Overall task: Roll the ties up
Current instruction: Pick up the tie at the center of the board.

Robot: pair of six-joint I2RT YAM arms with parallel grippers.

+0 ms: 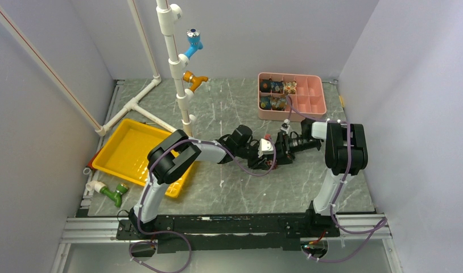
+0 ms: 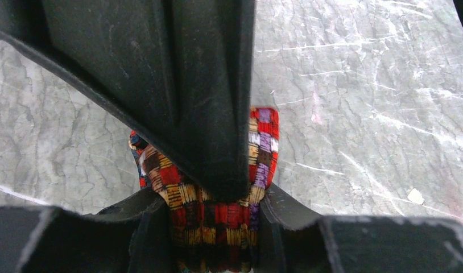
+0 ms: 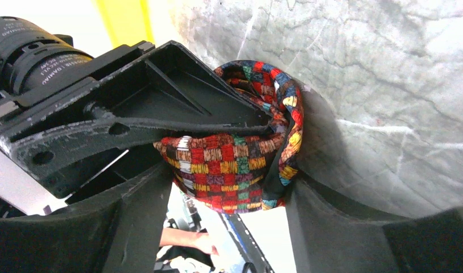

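A tie rolled into a small bundle, checked in red, gold and dark squares, shows in the left wrist view (image 2: 264, 136) and the right wrist view (image 3: 223, 165). Both grippers meet on it at the middle of the table. My left gripper (image 1: 262, 156) (image 2: 212, 227) is shut on the roll, with its jaws pressing each side. My right gripper (image 1: 279, 151) (image 3: 229, 193) is closing on the same roll from the other side. Its finger (image 2: 178, 85) crosses over the roll. In the top view the roll is mostly hidden by the grippers. Several rolled ties (image 1: 277, 87) sit in the pink tray.
The pink compartment tray (image 1: 311, 96) stands at the back right. A yellow tray (image 1: 124, 149) lies at the left, beside the left arm. A white pipe stand (image 1: 175, 62) with blue and orange fittings rises at the back. A green fitting (image 1: 114, 193) lies near the front left.
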